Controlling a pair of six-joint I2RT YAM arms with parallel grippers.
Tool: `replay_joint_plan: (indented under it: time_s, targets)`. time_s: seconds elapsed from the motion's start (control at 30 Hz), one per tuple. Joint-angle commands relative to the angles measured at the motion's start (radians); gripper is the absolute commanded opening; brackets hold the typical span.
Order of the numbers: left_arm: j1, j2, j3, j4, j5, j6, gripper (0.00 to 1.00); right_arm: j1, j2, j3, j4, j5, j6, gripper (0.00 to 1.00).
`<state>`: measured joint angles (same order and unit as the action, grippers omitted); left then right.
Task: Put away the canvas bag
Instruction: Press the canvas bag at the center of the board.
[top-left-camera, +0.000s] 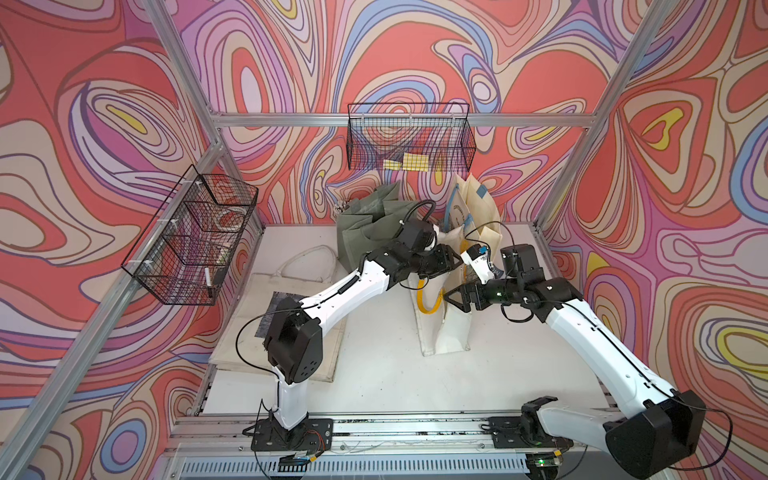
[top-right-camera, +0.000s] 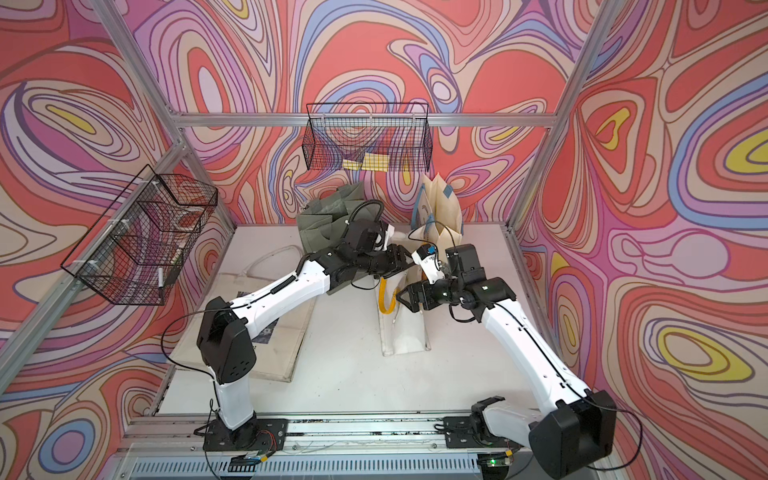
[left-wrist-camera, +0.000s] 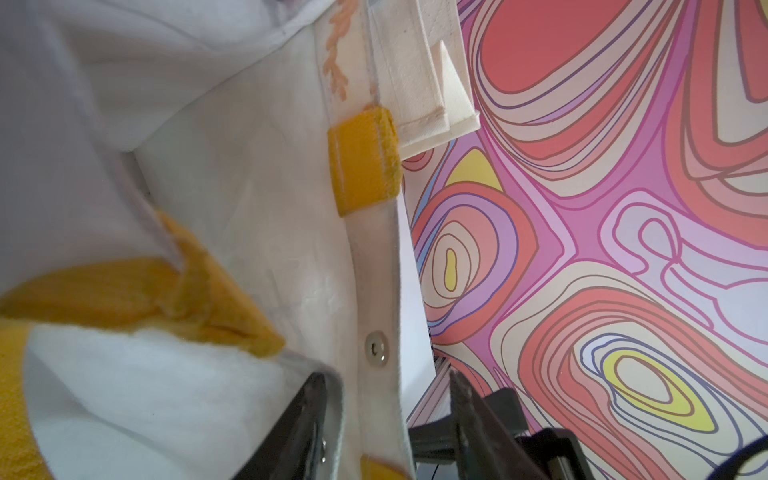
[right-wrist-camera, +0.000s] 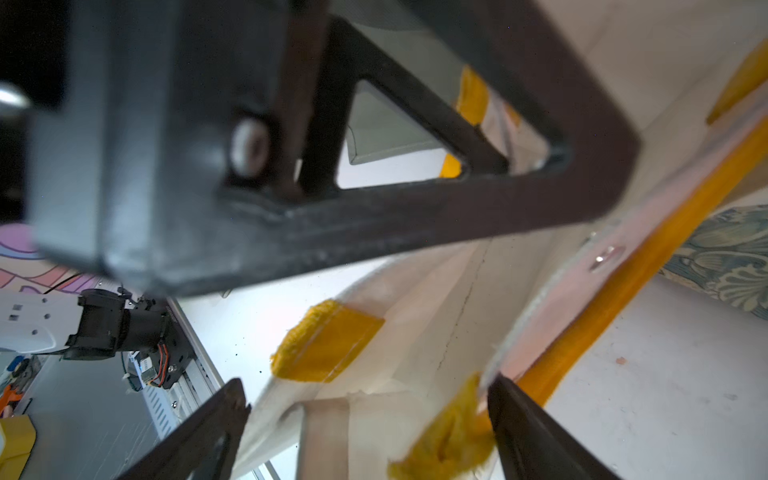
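The canvas bag (top-left-camera: 446, 328) is white with yellow handles (top-left-camera: 428, 298) and stands upright at mid-table in both top views (top-right-camera: 405, 332). My left gripper (top-left-camera: 451, 255) is at its top rim from the left. In the left wrist view its jaws (left-wrist-camera: 387, 376) stand apart around the rim with the snap button (left-wrist-camera: 376, 348); one finger touches the cloth. My right gripper (top-left-camera: 451, 297) reaches the mouth from the right. It is wide open (right-wrist-camera: 365, 384), with the bag's folded cloth and a frayed yellow handle end (right-wrist-camera: 446, 436) between its fingers.
A green bag (top-left-camera: 365, 226) and a cream bag with blue trim (top-left-camera: 478, 208) stand at the back wall. A flat beige tote (top-left-camera: 266, 316) lies on the table under the left arm. Wire baskets hang on the back wall (top-left-camera: 409, 137) and left wall (top-left-camera: 191, 237).
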<state>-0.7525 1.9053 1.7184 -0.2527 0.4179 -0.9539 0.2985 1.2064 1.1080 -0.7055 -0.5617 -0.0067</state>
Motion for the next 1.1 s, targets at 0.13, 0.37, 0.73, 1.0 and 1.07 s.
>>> replay_joint_plan:
  time_s: [0.13, 0.37, 0.73, 1.0, 1.07]
  targets:
    - [-0.022, 0.036, 0.032, -0.037, 0.032, 0.052, 0.54, 0.008, -0.029, -0.058, 0.104, -0.135, -0.055, 0.92]
    - [-0.022, 0.046, 0.059, -0.141, 0.022, 0.173, 0.54, 0.008, -0.019, -0.069, 0.098, -0.136, -0.062, 0.91]
    - [-0.028, 0.085, 0.173, -0.355, -0.048, 0.323, 0.53, 0.008, -0.022, -0.060, 0.083, -0.160, -0.068, 0.88]
    - [-0.039, 0.135, 0.263, -0.480, -0.084, 0.388, 0.51, 0.008, -0.022, -0.057, 0.057, -0.173, -0.075, 0.87]
    - [-0.042, 0.141, 0.275, -0.501, -0.095, 0.397, 0.48, 0.008, -0.022, -0.055, 0.050, -0.170, -0.075, 0.87]
